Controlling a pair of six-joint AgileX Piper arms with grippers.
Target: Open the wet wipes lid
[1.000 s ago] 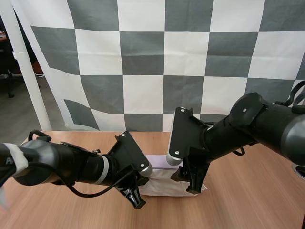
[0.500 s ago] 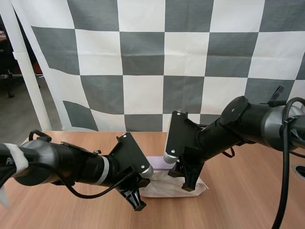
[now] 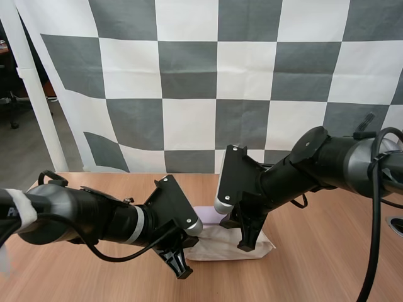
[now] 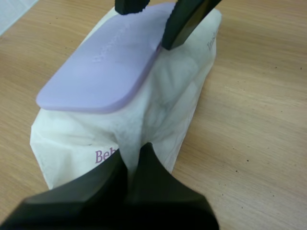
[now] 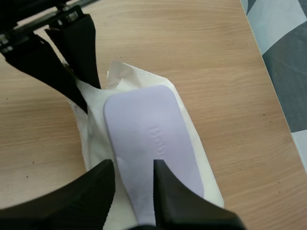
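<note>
Two hands at wipes pack (image 3: 217, 244): L hand (image 4: 133, 155) pinches its wrapper, R hand (image 5: 134, 167) spread over lid (image 5: 144, 124).

Left gripper (image 4: 133, 155) is closed on the near end of the wet wipes pack (image 4: 168, 96) — white film pinched between its tips. Lilac lid (image 4: 110, 67) lies flat, unopened. Right gripper (image 4: 152, 12) stands at the lid's far end. Pack rests on wooden table (image 4: 254, 120).
</note>
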